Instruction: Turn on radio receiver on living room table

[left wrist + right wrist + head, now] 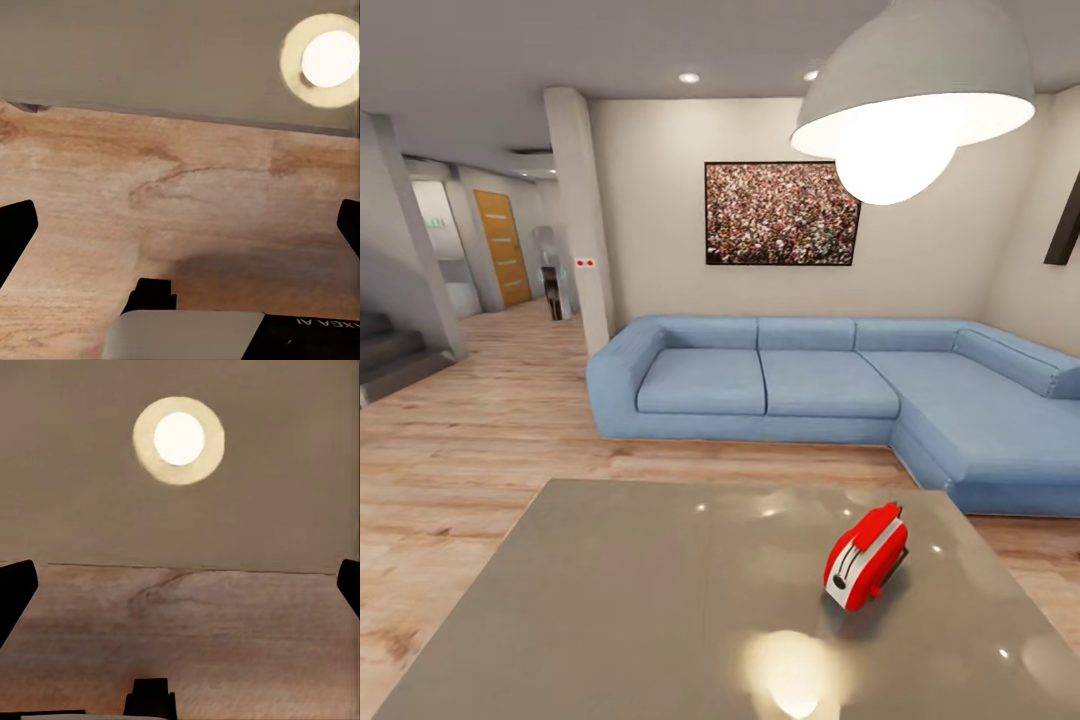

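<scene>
The red radio receiver (866, 556) lies tilted on the right part of the glossy grey table (640, 600), its white side band facing me. Nothing touches it. In the left wrist view my left gripper (180, 232) is open, its dark fingertips (15, 234) far apart over the wood floor, with the table's edge (180, 60) beyond. In the right wrist view my right gripper (180, 592) is likewise open over the floor, facing the table top (75, 495) with a lamp reflection on it.
A blue L-shaped sofa (810, 385) stands beyond the table on the light wood floor (470, 450). A crowd picture (781, 213) hangs on the white wall. A big grey pendant lamp (916, 80) hangs over the table. Stairs (390, 350) and a hallway lie at the left.
</scene>
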